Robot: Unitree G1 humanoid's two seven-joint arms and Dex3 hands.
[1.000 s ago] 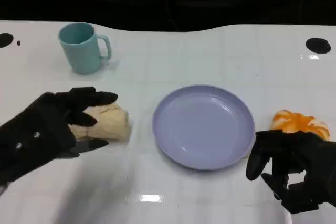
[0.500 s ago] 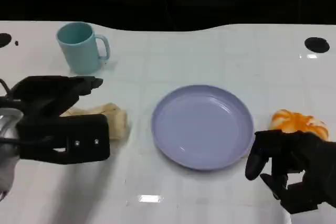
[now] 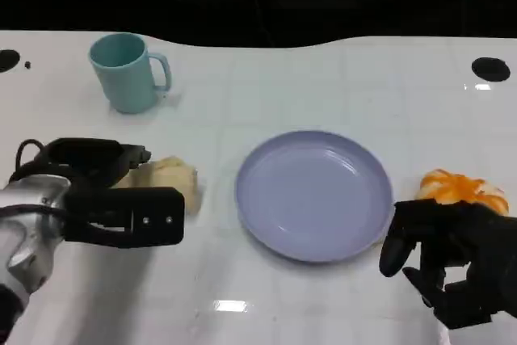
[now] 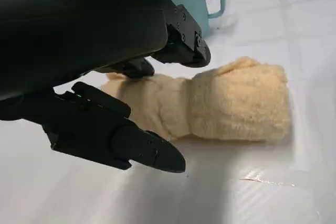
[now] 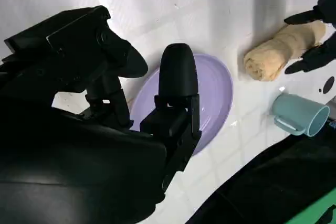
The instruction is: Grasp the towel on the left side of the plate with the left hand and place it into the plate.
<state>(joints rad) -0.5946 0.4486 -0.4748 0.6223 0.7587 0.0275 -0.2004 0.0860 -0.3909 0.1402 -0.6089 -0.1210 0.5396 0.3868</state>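
Dropped lower over the last half second and rolled onto its side: left hand, with fingers spread on either side of the towel, not yet closed on it. Judged as the last of the approach, grasp about to start, nothing lifted so far. Stayed put through the same interval: plate, bare, just right of the towel and apart from it. Also unmoved: right hand at the near right edge, fingers loosely curled around nothing, beside the orange thing. Teal mug same spot at far left.

Towel itself: pale yellow terry, rolled into a short thick log, one end plump and tight, other end looser and flatter under the hand. Lay flat on the white table, left of the plate, between upper and lower fingers in the left wrist view. Looked soft, likely to squash under grip
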